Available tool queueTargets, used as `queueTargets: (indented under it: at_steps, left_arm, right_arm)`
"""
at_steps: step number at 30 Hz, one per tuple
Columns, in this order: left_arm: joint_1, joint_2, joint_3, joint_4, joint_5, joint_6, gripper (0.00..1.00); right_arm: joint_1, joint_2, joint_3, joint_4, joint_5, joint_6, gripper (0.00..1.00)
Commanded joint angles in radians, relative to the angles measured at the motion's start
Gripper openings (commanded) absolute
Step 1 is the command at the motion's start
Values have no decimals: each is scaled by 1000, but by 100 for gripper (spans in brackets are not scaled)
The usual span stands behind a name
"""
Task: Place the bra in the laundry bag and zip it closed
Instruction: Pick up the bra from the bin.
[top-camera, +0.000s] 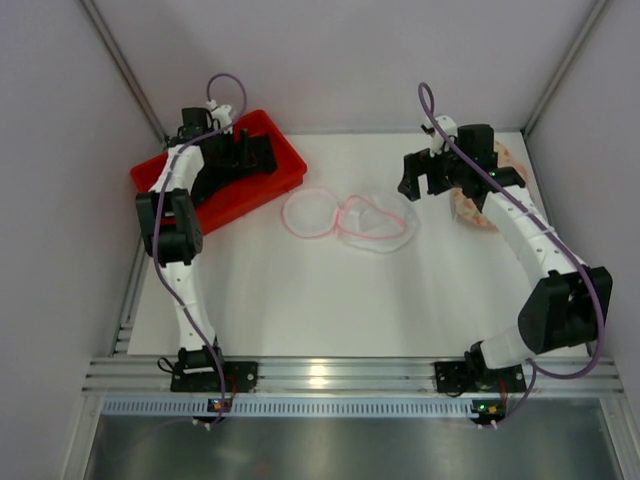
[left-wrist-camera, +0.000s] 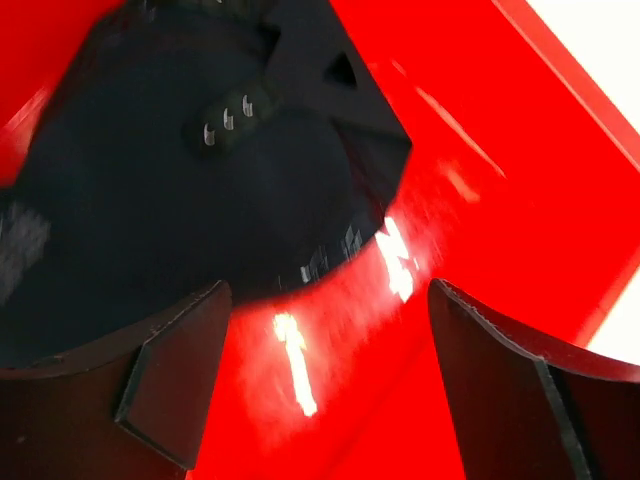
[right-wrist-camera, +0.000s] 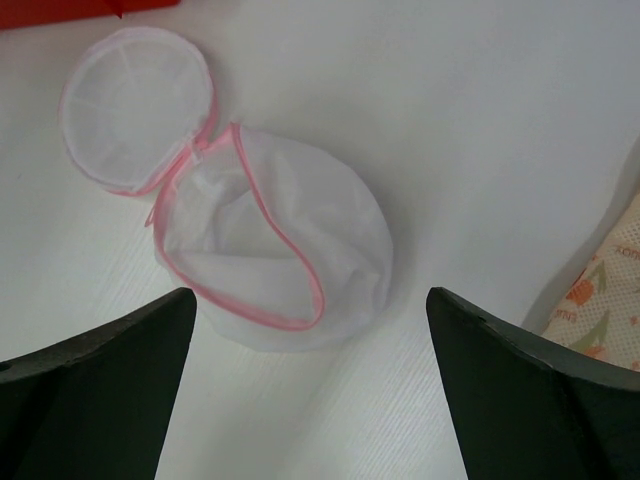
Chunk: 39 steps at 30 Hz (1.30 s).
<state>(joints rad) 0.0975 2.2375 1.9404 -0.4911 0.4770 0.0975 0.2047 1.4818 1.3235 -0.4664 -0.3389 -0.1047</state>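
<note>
The black bra (left-wrist-camera: 150, 180) lies in the red tray (top-camera: 270, 190) at the upper left. The left gripper (left-wrist-camera: 328, 290) hangs over it, jaws spread wide, holding nothing. The bag (top-camera: 378, 220) lies open in the middle of the table (top-camera: 300, 300), its round flap (top-camera: 308, 213) on the left. The right gripper (right-wrist-camera: 310, 292) is at the upper right, jaws spread too, near a peach cloth (right-wrist-camera: 610, 300).
</note>
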Motion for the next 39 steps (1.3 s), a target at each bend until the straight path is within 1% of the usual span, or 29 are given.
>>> queueTargets:
  at_steps: [1, 4, 6, 8, 10, 11, 12, 15, 16, 19, 23, 29, 35, 37, 39]
  left_arm:
    - [-8, 45, 127, 34, -12, 22, 85]
    - [-24, 92, 181, 34, -35, 27, 85]
    - [-47, 109, 201, 34, -64, 62, 85]
    - [-82, 119, 206, 34, -110, 108, 85]
    - [-91, 129, 210, 34, -158, 151, 85]
    - [-135, 135, 213, 34, -181, 163, 85]
    - [-145, 139, 213, 49, -239, 171, 84]
    - [-165, 160, 215, 115, -331, 142, 84]
    - [-165, 163, 213, 134, -348, 108, 84]
    - [-162, 185, 230, 178, -345, 70, 84]
    - [-162, 224, 276, 195, -321, 35, 84]
    - [-162, 272, 311, 218, -380, -1, 84]
    - [-162, 313, 338, 217, -387, -25, 83]
    - [-162, 323, 341, 218, -380, -31, 81]
    - [-162, 326, 342, 218, -382, -38, 71]
  right_arm:
    - [-11, -8, -1, 12, -31, -10, 99]
    - [-11, 3, -7, 9, -37, -7, 99]
    - [-14, 14, -10, 6, -38, -4, 99]
    - [-14, 24, -7, 3, -38, -1, 100]
    - [-14, 32, -6, 5, -38, 2, 99]
    - [-14, 35, -6, 5, -40, 3, 99]
    - [-14, 37, -4, 5, -40, 5, 99]
    - [-14, 41, -4, 5, -43, 10, 99]
    - [-14, 40, -9, 5, -45, 10, 99]
    - [-14, 40, -20, 11, -49, 13, 99]
    - [-14, 44, -33, 17, -57, 16, 99]
    - [-14, 54, -38, 15, -63, 17, 99]
    - [-16, 77, -26, 11, -66, 20, 99]
    - [-16, 83, -26, 12, -68, 22, 99]
    - [-16, 83, -26, 11, -69, 22, 99]
